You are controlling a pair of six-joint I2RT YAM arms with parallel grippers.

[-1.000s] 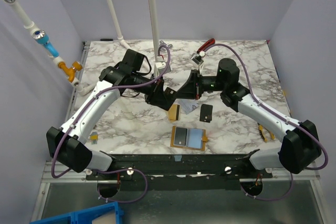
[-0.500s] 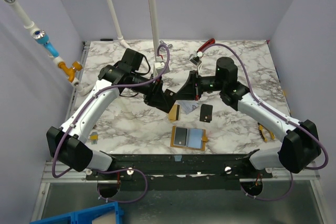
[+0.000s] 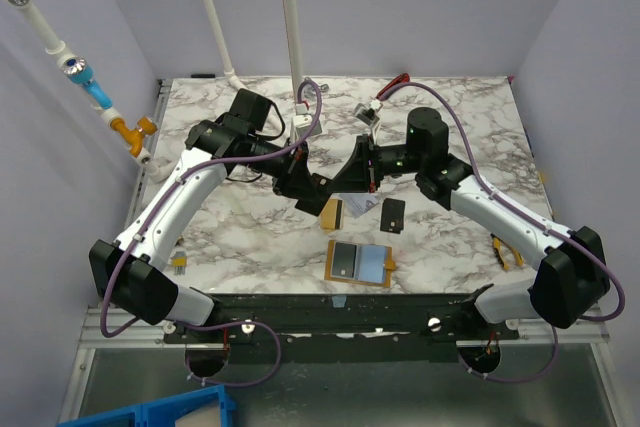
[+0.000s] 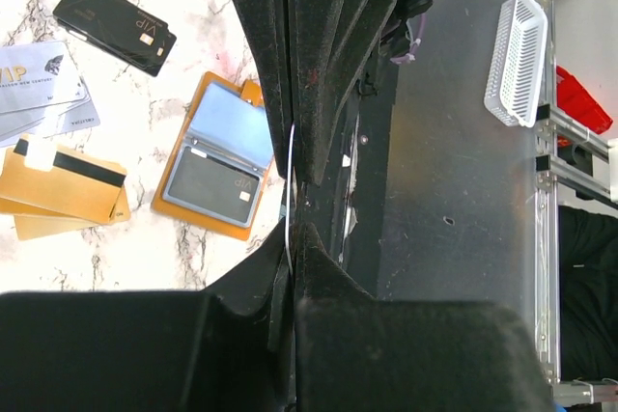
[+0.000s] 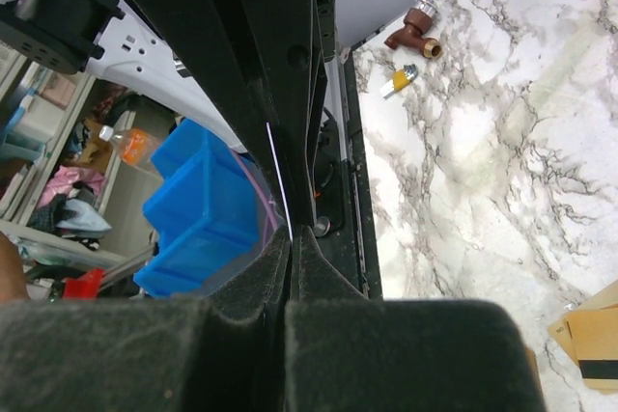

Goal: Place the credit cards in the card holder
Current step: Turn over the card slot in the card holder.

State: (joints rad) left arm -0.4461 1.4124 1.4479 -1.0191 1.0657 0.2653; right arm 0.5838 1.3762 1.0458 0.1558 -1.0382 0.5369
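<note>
Above the gold-tan cards (image 3: 333, 213), both tools – left (image 3: 322, 180), right (image 3: 352, 179) – clamped together on one thin black card (image 4: 291, 156)

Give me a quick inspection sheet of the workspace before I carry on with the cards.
Surface: marble table, flat.
Job's things: card holder lies open near the front edge, a dark card in one pocket; gold cards, grey VIP cards and black card lie loose.
Clutter: brown fitting at the table's edge.
Grippers: left gripper and right gripper each shut on a thin white edge, mid-air.
Cables: purple cables along both arms.
Surroundings: blue bin, white basket.
</note>
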